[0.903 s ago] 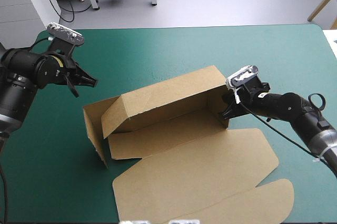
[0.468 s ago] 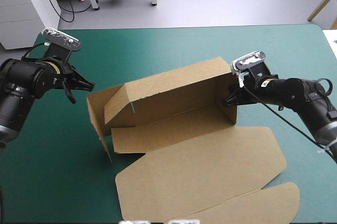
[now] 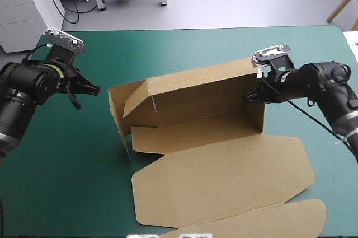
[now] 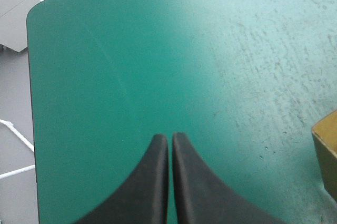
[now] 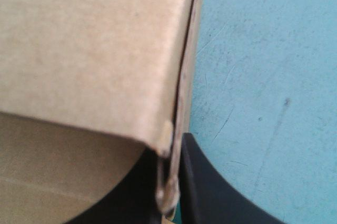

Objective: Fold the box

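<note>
Brown box (image 3: 224, 154) gripped at its right end wall by the right gripper (image 3: 250, 97), mid-table on the teal-green cover (image 3: 184, 47).

From above, the back and end walls are seen raised and the lid flat toward the near edge, and the grip itself is in view at the right end wall. In the right wrist view the black fingers (image 5: 205, 187) are shown all but closed on the board's edge. The left gripper (image 4: 170, 138) is seen pressed together in its own view, apart from the box's left end.
</note>
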Available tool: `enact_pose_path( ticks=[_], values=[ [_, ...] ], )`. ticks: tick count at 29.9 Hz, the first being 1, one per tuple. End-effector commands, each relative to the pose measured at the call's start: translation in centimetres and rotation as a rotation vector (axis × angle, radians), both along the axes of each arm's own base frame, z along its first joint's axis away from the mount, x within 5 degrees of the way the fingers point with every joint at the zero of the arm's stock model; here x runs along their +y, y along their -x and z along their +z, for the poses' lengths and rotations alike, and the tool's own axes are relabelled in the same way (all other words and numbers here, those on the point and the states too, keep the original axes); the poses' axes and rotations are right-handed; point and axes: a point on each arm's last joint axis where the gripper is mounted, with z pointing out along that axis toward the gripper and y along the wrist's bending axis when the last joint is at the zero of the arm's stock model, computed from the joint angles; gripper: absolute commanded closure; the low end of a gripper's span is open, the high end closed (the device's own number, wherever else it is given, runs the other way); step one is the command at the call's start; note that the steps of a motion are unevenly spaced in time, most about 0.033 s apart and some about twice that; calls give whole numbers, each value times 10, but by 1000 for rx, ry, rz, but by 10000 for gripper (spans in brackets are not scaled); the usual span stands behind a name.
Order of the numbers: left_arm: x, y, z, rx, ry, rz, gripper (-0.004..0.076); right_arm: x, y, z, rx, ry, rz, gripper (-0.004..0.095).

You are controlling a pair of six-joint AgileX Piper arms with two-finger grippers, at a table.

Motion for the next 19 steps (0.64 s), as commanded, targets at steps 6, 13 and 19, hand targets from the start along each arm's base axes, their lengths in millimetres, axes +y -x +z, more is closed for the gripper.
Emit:
enact_pose_path(
  ticks=[6, 13, 19],
  values=[
    [2, 6, 19, -106, 26, -3, 714, 9, -38, -20, 66, -25, -21, 928],
    [-1, 7, 19, -99, 58, -7, 714, 17, -79, -26, 65, -24, -17, 927],
    [-2, 7, 19, -100, 70, -10, 716, 24, -110, -30, 44, -24, -11, 823]
  ],
)
